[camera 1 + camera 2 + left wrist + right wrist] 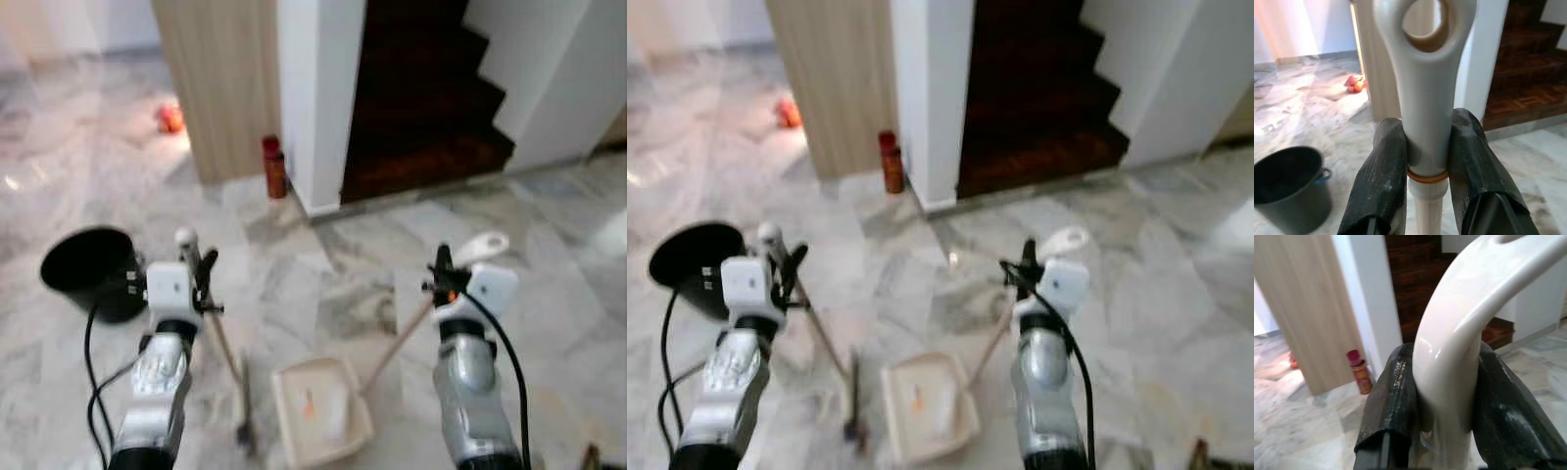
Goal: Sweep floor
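I have the left tool (196,269) clamped on the broom handle (1425,98) and the right tool (446,274) on the dustpan handle (1459,333). The dustpan (321,411) sits on the marble floor (323,284) between them; next I would carry the debris in it to the bucket.

Head eyes look down; wrist views face the stairs (1528,73).

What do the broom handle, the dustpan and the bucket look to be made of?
Broom handle: glossy cream grip, likely plastic, moulded with a hanging hole, above a pale shaft, possibly wood. Dustpan: cream, smooth, probably plastic. Bucket: dark, matte, thin-rimmed, likely plastic. Each end effector grips one handle.
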